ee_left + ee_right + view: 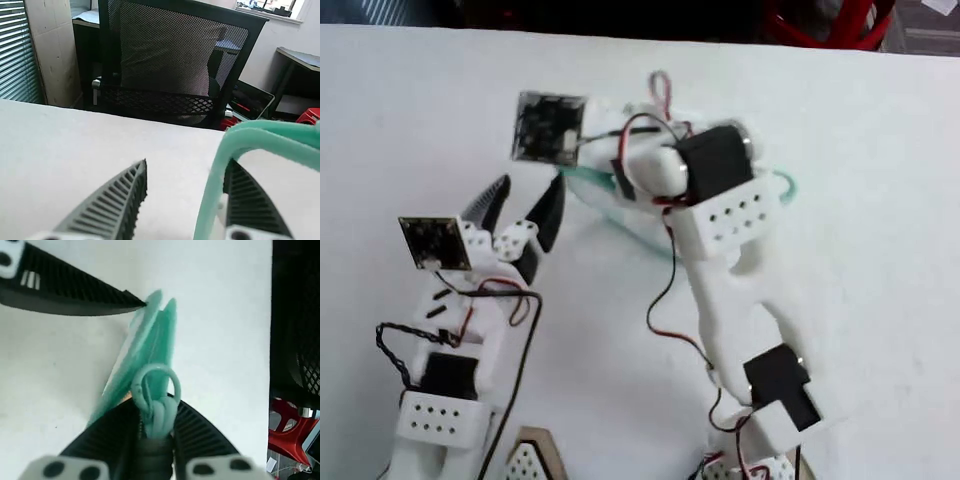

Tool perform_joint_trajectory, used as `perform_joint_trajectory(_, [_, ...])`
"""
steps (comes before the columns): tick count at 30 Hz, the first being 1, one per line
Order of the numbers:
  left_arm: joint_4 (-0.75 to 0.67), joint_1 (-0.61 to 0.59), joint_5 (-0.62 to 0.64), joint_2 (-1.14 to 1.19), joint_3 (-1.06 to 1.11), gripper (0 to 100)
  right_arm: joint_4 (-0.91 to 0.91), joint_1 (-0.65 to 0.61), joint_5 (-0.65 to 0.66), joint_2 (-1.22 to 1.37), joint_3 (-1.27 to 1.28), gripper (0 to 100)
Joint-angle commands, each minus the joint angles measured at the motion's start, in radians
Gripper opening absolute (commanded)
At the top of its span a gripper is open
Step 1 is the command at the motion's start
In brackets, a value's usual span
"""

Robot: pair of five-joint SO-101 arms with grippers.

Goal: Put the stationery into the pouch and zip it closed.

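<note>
Two claws on the job, and I'm working both. My right claw (155,416) is pinched tight on the pouch's zip pull (155,390), a teal cord loop knotted just above my closed fingers. The pouch (147,347) itself is teal and see-through. It stands on edge on the white tabletop (840,120), running away from that claw.

Over on the other side, my left claw (517,212) is spread wide, holding nothing. One black fingertip (135,301) is right up against the far corner of the pouch. From the left wrist, the pouch's teal rim arches just in front of that same finger, with bare tabletop between the two fingers.

From above, the pouch lies near the middle of the tabletop. My right arm covers most of it, and a teal end pokes out on either side. I can't tell what's inside it.

The surface is plain white and smooth. Past its far edge there's a black mesh chair (170,65) pushed up close and slatted blinds (15,50) beside a pale wall. There's also a desk (300,55) off to the side and something red (820,25) down by the floor.
</note>
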Motion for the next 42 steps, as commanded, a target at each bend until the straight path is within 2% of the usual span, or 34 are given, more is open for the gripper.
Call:
perform_joint_trajectory(1, [-0.025,0.010,-0.008,-0.013,-0.032,25,0.002,-0.033,0.044,-0.085,0.051,1.9])
perform_joint_trajectory(5, [-0.018,0.035,-0.166,-0.008,-0.069,26,0.002,-0.033,0.092,-0.202,0.158,1.9])
perform_joint_trajectory(11, [0.005,0.186,-0.508,-0.012,-0.074,26,0.001,-0.036,0.135,-0.331,0.296,1.9])
perform_joint_trajectory(14, [0.025,0.226,-0.606,-0.007,-0.121,26,-0.001,-0.036,0.135,-0.334,0.307,1.9])
perform_joint_trajectory(20, [0.175,0.163,-0.595,-0.010,-0.301,25,-0.002,-0.030,0.130,-0.341,0.307,1.9])
perform_joint_trajectory(24, [0.292,0.010,-0.448,-0.012,-0.428,25,-0.005,-0.030,0.101,-0.337,0.305,1.9])
perform_joint_trajectory(27, [0.298,-0.073,-0.293,-0.007,-0.468,25,-0.005,-0.035,0.089,-0.335,0.305,1.9])
perform_joint_trajectory(30, [0.267,-0.036,-0.153,-0.007,-0.440,26,-0.016,-0.039,0.081,-0.341,0.305,1.9])
perform_joint_trajectory(32, [0.238,0.012,-0.130,-0.005,-0.411,26,-0.035,-0.039,0.043,-0.343,0.298,1.9])
perform_joint_trajectory(39, [0.230,0.113,-0.135,-0.005,-0.353,26,-0.036,-0.030,-0.066,-0.332,0.172,1.9])
perform_joint_trajectory(42, [0.245,0.142,-0.222,-0.005,-0.336,26,-0.042,-0.028,-0.098,-0.332,0.133,1.9])
